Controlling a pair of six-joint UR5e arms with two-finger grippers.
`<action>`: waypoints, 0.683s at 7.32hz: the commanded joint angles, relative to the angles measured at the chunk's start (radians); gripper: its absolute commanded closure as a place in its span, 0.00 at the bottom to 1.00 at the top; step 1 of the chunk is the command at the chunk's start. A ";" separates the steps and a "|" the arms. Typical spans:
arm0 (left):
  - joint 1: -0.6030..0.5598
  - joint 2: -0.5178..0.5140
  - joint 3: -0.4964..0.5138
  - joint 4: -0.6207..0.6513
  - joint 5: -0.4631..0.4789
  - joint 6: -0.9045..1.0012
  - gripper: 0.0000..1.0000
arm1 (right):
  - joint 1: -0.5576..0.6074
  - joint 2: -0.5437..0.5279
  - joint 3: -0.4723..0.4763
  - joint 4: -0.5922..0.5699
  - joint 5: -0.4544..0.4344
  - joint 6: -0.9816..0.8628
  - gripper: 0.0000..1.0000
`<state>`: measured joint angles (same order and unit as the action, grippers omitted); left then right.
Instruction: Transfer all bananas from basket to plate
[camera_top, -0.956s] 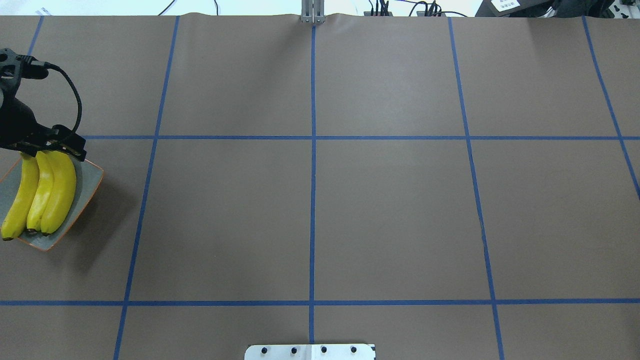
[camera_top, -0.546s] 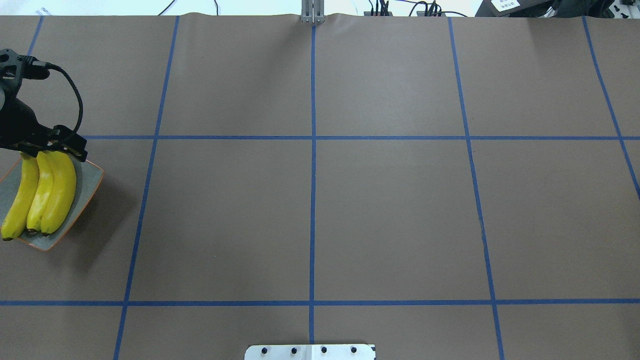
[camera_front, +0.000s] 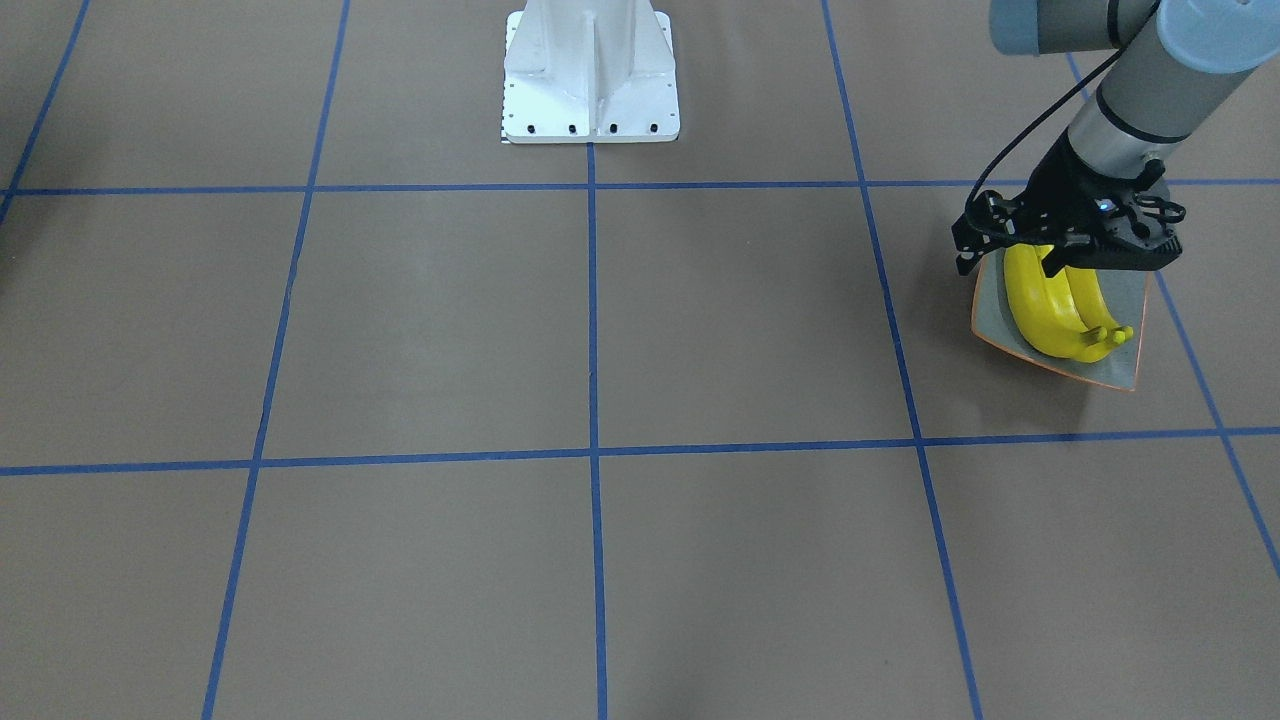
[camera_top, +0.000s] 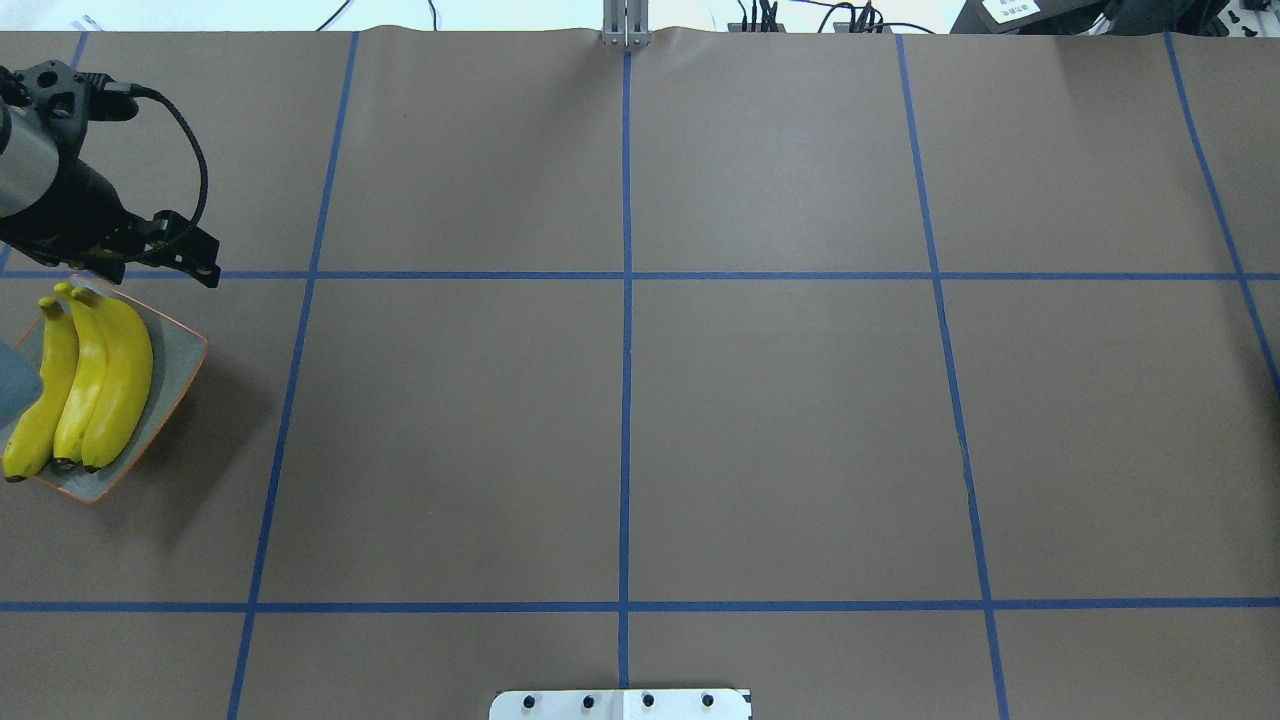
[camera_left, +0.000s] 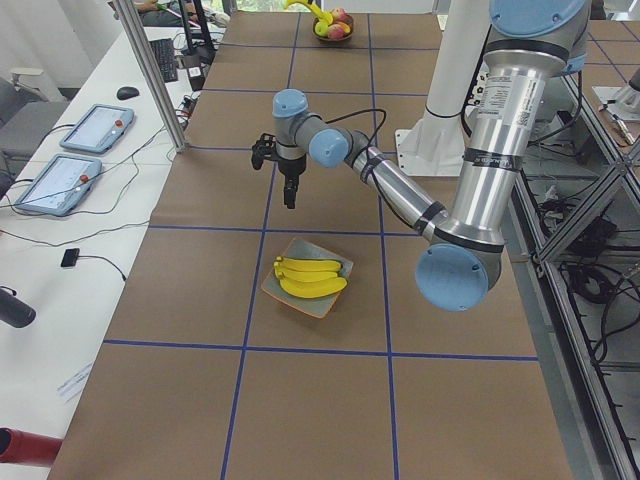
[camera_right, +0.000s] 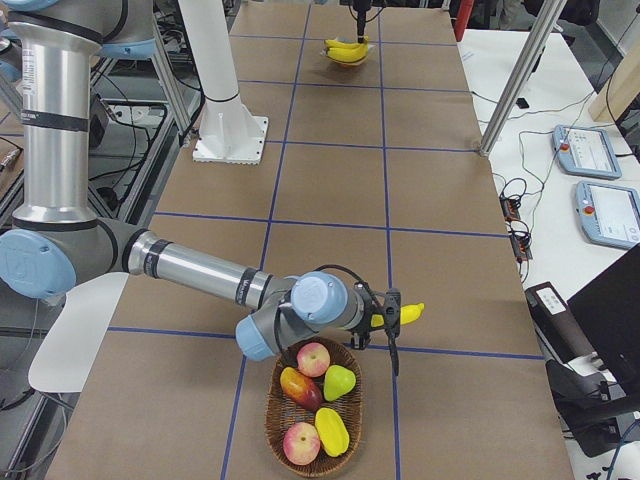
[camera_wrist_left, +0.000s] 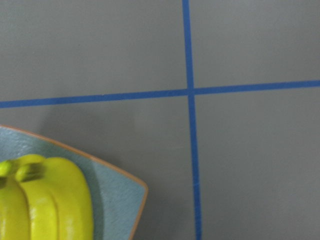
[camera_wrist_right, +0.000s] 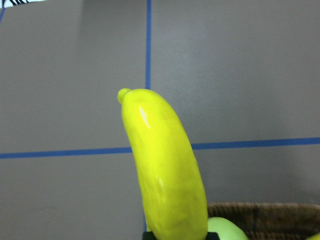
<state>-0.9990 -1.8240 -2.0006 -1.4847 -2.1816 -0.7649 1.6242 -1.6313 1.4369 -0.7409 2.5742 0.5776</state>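
The brown worktop (camera_top: 780, 430), divided into squares by blue tape, carried the task items at its two opposite ends. The left arm (camera_left: 500, 130) reached over the end on the robot's left, and the right arm (camera_right: 190, 270) reached over the opposite end. The wicker basket (camera_right: 272, 412) stood at the right end and held several other fruit pieces (camera_right: 312, 360). The plate (camera_top: 175, 350) lay at the left end, near a tape crossing. Three bananas (camera_top: 90, 385) lay side by side in the plate, touching one another, with their stems pointing away from the robot. The left gripper (camera_front: 1010, 262) hung above the plate, clear of the bananas, its jaws spread wide and holding nothing. The right gripper (camera_right: 388, 322) was clamped on the fourth banana (camera_wrist_right: 165, 170), which was held in the air just above the basket rim.
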 joint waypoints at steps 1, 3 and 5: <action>0.006 -0.107 0.048 -0.017 -0.001 -0.098 0.00 | -0.107 0.149 0.017 0.005 0.029 0.230 1.00; 0.037 -0.187 0.126 -0.156 -0.004 -0.239 0.00 | -0.240 0.256 0.077 0.005 0.023 0.422 1.00; 0.048 -0.211 0.164 -0.279 -0.004 -0.368 0.00 | -0.364 0.353 0.144 0.003 -0.008 0.593 1.00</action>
<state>-0.9607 -2.0126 -1.8646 -1.6842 -2.1858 -1.0450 1.3438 -1.3473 1.5390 -0.7367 2.5865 1.0526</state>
